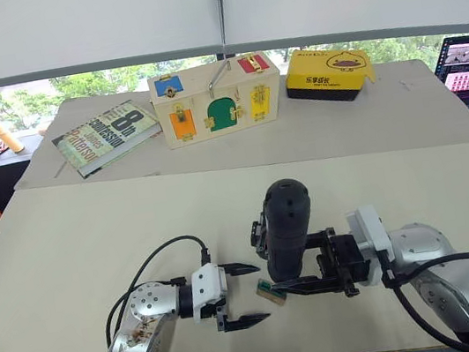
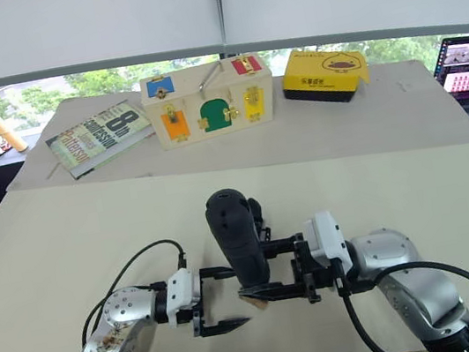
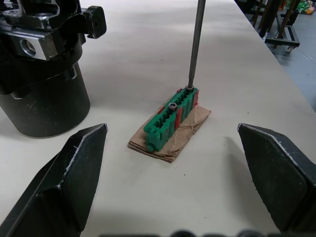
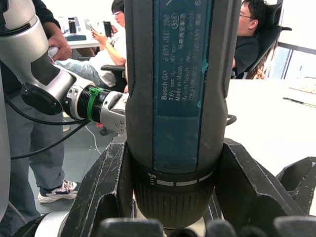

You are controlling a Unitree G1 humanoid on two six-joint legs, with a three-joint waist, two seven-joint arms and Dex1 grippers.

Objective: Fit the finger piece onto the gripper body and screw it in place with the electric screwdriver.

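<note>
Screwdriver [image 1: 285, 226]: one, clamped by right gripper [image 1: 307, 270] | left gripper [image 1: 240, 295]: wide, empty | gripper body [image 3: 42, 64]: one

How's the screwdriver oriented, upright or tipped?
Upright: the electric screwdriver stands vertical in the right gripper, bit down on the small green block.

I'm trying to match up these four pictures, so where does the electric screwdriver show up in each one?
Left eye view: the electric screwdriver stands upright at lower centre, clamped in the right gripper.
Right eye view: upright at lower centre, just left of that gripper.
Left wrist view: its thin metal bit comes down onto the green block.
Right wrist view: its dark body stands between the fingers.
Shared landmark: the green block on cardboard.
</note>
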